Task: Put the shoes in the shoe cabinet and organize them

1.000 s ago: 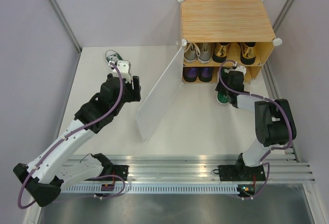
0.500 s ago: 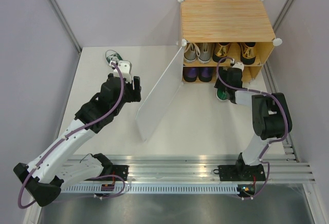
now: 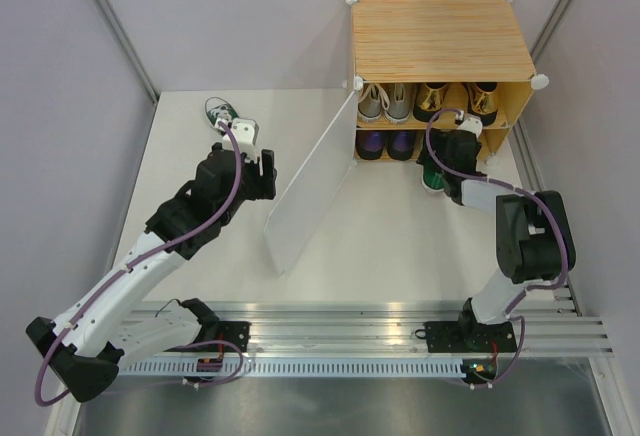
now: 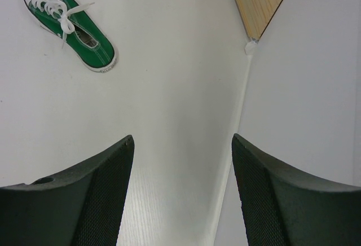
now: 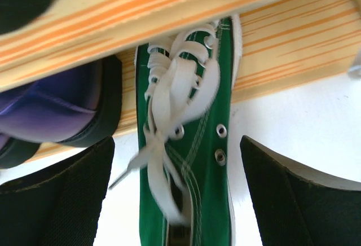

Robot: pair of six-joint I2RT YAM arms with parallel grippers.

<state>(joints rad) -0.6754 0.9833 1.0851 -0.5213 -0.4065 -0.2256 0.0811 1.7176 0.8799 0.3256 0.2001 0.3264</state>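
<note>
- two shoes remain out: the right green sneaker point(image 5: 192, 144) has its toe on the lower shelf of the shoe cabinet point(image 5: 293, 43), beside the purple dress shoes point(image 5: 51, 110); the left green sneaker point(image 4: 70, 23) lies on the table point(image 4: 169, 88).
- looks light, soft canvas, stiff sole: i'd pinch the sides mid-shoe.
- my right gripper point(image 5: 176, 144) straddles it, fingers apart; my left gripper point(image 4: 183, 139) gapes, empty.
- a second ago it lay farther out.

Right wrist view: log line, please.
right fingers open, astride green sneaker | sneaker toe on lower shelf, beside purple shoe | left fingers open, empty | second green sneaker on table
</note>
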